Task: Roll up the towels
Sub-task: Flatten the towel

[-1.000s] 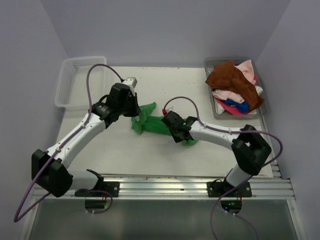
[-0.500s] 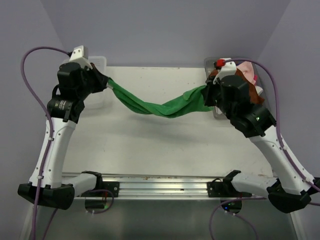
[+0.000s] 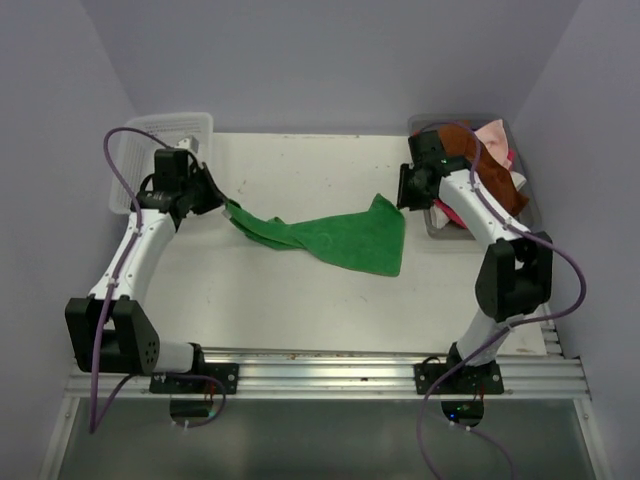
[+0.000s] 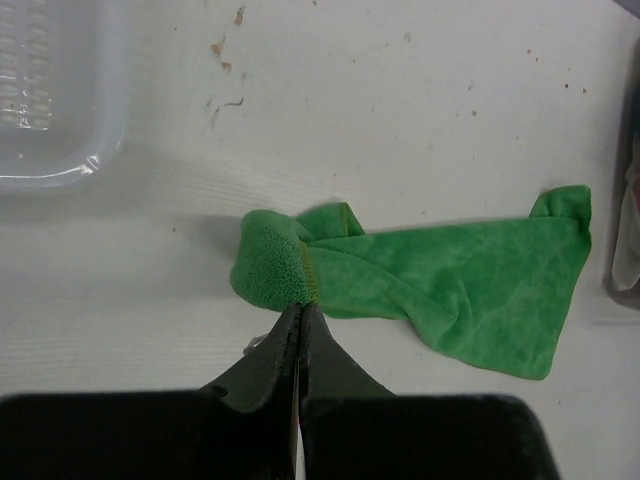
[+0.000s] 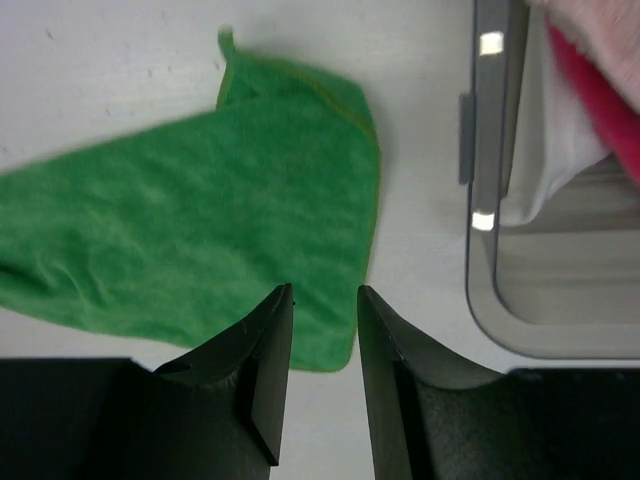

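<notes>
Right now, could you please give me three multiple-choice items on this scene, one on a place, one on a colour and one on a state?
1. Where does the tray with the towel pile stand?
A. right rear of the table
B. left rear
C. middle of the near edge

2. What colour is the towel lying on the table?
A. brown
B. green
C. blue

3. How is the right pincer?
A. shut on the towel
B. open, holding nothing
C. shut and empty

Answers:
1 A: the top view shows it at the table's far right corner.
2 B: it is bright green in every view.
3 B: its fingers stand apart above the towel's edge, while the left pincer is shut on the other end.
</notes>
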Robot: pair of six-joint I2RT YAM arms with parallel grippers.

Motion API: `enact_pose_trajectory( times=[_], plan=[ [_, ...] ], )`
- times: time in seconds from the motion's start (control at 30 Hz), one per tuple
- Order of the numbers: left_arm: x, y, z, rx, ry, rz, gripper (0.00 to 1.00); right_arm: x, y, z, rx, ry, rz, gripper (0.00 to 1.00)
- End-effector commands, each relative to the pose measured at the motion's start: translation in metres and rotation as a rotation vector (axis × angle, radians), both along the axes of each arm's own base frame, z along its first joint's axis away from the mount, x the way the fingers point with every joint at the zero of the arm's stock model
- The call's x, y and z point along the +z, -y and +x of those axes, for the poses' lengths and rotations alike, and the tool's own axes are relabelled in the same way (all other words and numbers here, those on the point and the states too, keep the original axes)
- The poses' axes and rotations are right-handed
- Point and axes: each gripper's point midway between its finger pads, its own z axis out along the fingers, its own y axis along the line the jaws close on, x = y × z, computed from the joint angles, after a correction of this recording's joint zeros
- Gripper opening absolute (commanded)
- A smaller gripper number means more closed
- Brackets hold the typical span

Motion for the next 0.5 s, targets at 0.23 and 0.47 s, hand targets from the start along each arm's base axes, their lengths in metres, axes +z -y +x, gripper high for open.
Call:
enact_pose_trajectory(
  times=[0.23,0.47],
  plan=[
    [0.023,0.003,-0.003,-0.02,0.103,-0.025,0.0,-0.029,-0.037,-0.073,-0.047,0.023,0.217,0.59],
    [0.019,0.005,-0.008,-0.035,0.096,-0.028,0.0,-0.086,-0.041,-0.095,-0.151,-0.018,0.218,0.63]
  ],
)
